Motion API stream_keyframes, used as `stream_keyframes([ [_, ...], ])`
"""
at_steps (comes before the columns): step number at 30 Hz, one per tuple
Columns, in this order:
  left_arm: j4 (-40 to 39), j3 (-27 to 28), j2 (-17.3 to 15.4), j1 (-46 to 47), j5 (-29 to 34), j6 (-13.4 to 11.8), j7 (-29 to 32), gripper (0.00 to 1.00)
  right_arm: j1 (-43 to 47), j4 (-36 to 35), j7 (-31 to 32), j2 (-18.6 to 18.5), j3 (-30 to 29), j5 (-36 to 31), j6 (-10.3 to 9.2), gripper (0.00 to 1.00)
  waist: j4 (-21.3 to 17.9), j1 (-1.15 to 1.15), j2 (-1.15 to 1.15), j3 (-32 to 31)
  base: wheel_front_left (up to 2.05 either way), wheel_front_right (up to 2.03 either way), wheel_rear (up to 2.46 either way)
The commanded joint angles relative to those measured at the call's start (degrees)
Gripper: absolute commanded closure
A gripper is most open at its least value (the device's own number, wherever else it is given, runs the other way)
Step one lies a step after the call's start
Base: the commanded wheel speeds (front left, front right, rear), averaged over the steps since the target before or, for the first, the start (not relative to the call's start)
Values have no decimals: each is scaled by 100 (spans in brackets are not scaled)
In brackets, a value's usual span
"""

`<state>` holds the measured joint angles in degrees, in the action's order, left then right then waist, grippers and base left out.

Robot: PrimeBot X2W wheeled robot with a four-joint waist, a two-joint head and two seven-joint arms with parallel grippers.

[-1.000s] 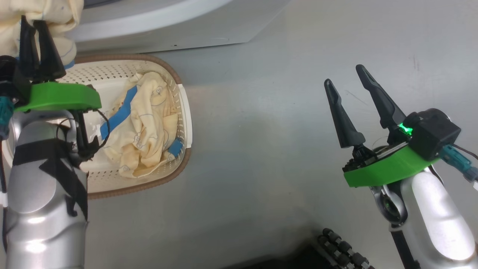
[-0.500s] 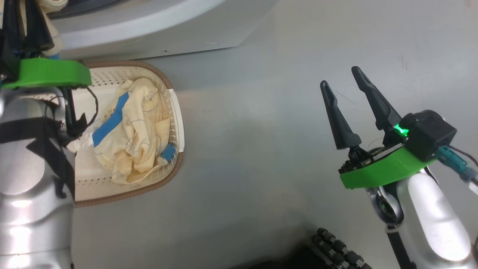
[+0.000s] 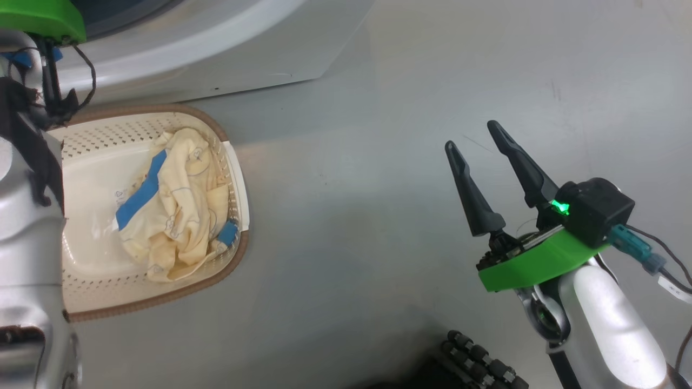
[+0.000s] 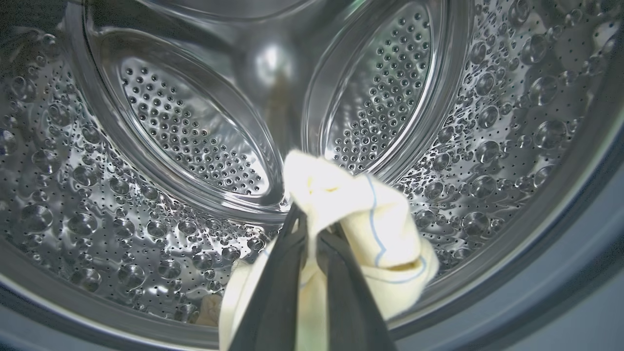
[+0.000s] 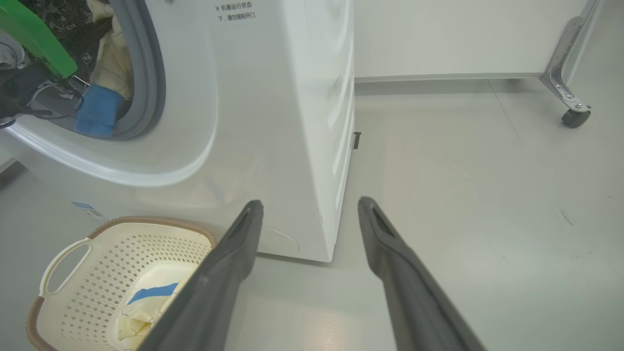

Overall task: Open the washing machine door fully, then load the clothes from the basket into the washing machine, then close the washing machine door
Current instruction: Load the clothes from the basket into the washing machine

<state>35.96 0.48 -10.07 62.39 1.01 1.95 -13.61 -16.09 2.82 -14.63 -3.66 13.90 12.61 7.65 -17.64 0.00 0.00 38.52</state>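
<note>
**Rt pincer** (image 3: 471,134): nearest item. It hangs over the bare floor (image 3: 367,227), well apart from the load. Jaws are spread wide w/ nothing between them. Judged parked aside so the lt arm (image 3: 21,216) has free run to the machine.

**Basket** (image 3: 239,254): on the floor at the robot's left, just beside the front base of the washing machine (image 5: 292,122). This placement keeps the carry from basket to mouth short. One crumpled bundle of clothes (image 3: 178,216) lies inside against the rt wall, blue strip uppermost. The rest of the bottom is bare.

**Machine mouth:** the grey seal (image 5: 153,73) is exposed and the opening is unobstructed. The door is therefore judged open and step 1 done.

**Lt pincer** (image 4: 312,226): farthest in, past the seal and inside the steel drum (image 4: 195,146). Jaws are all but closed, pinching a fold of a cream garment (image 4: 375,214). The cloth bunches above the tips and hangs below them. In the rt wrist view a blue patch (image 5: 97,109) drapes at the lower seal, so the garment is judged only partly in. It is prob. held high and deep so the cloth drops onto the drum floor, not the lip.

**Assessment:** loading approx. halfway, w/ one garment in hand, one bundle waiting and door closing pending. Risk: the trailing end could snag on the seal.
</note>
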Motion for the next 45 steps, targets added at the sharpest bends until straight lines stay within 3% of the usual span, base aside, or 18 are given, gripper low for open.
stream_keyframes([
  [1, 5, 42, -250, 265, 85, -45, -33, 100, 194, -129, -37, -9, 132, 48, -16, 0, -53, 0, 0, -9, 0, 0, 0],
  [10, 915, -156, -370, 1206, 176, -53, -115, 100, 377, -86, -37, -36, 181, 62, -16, 0, -228, 0, 0, 102, 0, 0, 0],
  [19, 1276, -240, -505, 1845, 155, -62, -136, 100, 471, -111, -37, -31, 186, 69, -16, 0, -275, 0, 0, 247, 0, 0, 0],
  [27, 1254, -368, -676, 2189, 73, 165, -138, 100, 473, -219, -37, -82, 158, 57, -16, 0, -339, 0, 0, 491, 0, 0, 0],
  [37, 169, -264, -731, 2208, -129, 14, -139, 100, 425, -282, -37, -86, 118, 64, -16, 0, -384, 0, 0, 740, 0, 0, 0],
  [45, 1407, -445, -754, 2203, -72, 46, -139, 100, 449, -226, -37, -64, 135, 75, -16, 0, -382, 0, 0, 593, 0, 0, 0],
])
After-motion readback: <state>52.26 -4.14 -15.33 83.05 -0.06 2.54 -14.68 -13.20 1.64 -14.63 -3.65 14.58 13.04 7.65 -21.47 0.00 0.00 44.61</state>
